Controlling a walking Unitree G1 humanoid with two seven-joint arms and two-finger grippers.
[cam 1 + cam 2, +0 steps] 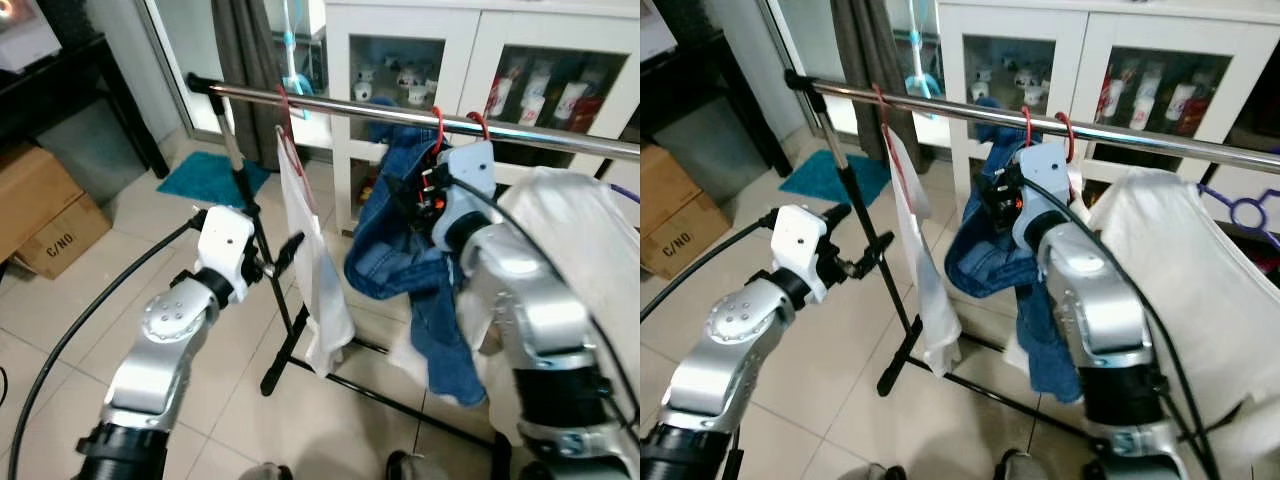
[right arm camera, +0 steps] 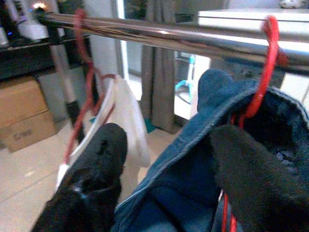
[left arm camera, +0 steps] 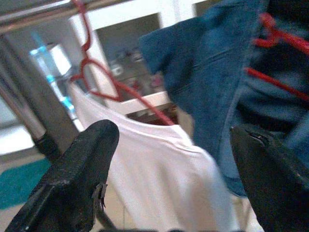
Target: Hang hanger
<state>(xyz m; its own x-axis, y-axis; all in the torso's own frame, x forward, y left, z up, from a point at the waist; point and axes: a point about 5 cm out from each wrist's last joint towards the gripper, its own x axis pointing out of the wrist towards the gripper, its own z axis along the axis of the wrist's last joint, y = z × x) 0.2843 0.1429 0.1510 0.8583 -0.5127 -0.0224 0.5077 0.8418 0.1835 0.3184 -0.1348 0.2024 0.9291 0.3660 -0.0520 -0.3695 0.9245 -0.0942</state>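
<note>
Rail (image 1: pixel 400 112): red hanger (image 2: pixel 263 87) with jeans (image 1: pixel 400 260) hooked on.
Right claw (image 2: pixel 169 159): spread, at jeans.
Left claw (image 3: pixel 174 193): spread, near white shirt (image 1: pixel 318 270).

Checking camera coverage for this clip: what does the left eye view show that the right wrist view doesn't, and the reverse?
Left eye view alone: both silver arms, the teal mat, the white garment draped by the right arm, and the rack's black base.

Right wrist view alone: a close look at the red hanger hook over the rail, with the right gripper open around the jeans.

Shared: the metal rail, the white cloth on its red hanger, the cardboard box.
</note>
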